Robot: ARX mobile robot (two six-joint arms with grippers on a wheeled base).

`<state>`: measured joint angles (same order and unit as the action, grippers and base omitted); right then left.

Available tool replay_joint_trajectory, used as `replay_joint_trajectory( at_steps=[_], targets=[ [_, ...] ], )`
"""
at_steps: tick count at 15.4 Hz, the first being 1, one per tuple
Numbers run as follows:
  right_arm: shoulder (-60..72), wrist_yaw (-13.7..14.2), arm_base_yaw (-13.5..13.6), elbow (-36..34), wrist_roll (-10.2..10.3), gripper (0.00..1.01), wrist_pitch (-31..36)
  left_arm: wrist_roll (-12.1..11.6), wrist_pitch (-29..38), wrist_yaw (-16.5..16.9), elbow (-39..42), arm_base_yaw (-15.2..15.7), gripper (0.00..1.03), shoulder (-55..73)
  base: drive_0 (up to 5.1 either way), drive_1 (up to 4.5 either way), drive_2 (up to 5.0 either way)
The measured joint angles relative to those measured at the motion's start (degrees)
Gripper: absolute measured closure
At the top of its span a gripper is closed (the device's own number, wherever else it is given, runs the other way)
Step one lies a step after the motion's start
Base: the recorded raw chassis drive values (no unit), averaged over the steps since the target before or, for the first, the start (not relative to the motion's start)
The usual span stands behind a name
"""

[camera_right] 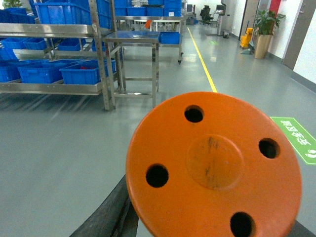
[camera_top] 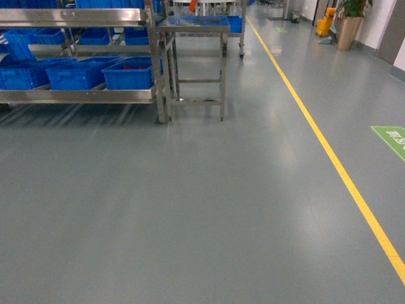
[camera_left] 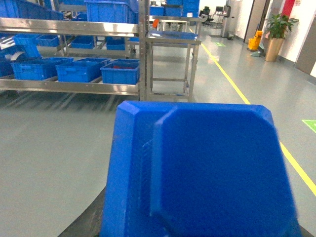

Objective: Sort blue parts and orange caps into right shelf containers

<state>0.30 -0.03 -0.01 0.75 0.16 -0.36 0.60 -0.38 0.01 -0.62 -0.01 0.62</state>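
Note:
A blue part [camera_left: 207, 173] fills most of the left wrist view, held right in front of the camera; one dark finger [camera_left: 85, 224] of my left gripper shows at its lower left. An orange cap [camera_right: 215, 165], a round disc with several holes, fills the right wrist view in the same way, with dark fingers [camera_right: 106, 215] of my right gripper below it. The right shelf containers, bright-blue crates [camera_top: 130, 73], stand in a row on the low steel shelf [camera_top: 76, 96] far ahead on the left; they also show as crates [camera_left: 121, 71] and crates [camera_right: 86, 71]. Neither gripper appears in the head view.
A steel table [camera_top: 193, 25] stands beside the shelf's right end. A yellow floor line [camera_top: 329, 152] runs along the right, with a green floor mark [camera_top: 392, 136] beyond it. A potted plant [camera_top: 348, 28] and a yellow bucket [camera_top: 324, 25] stand far back right. Grey floor lies between me and the shelf.

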Motion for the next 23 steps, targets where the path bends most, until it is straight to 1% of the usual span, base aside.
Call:
replay_joint_trajectory(
  at_steps=[23],
  targets=[
    [0.0, 0.0, 0.0, 0.0, 0.0, 0.58, -0.02, 0.0, 0.07, -0.04, 0.0, 0.0, 0.6, 0.0, 0.0, 4.21, -4.2]
  ],
)
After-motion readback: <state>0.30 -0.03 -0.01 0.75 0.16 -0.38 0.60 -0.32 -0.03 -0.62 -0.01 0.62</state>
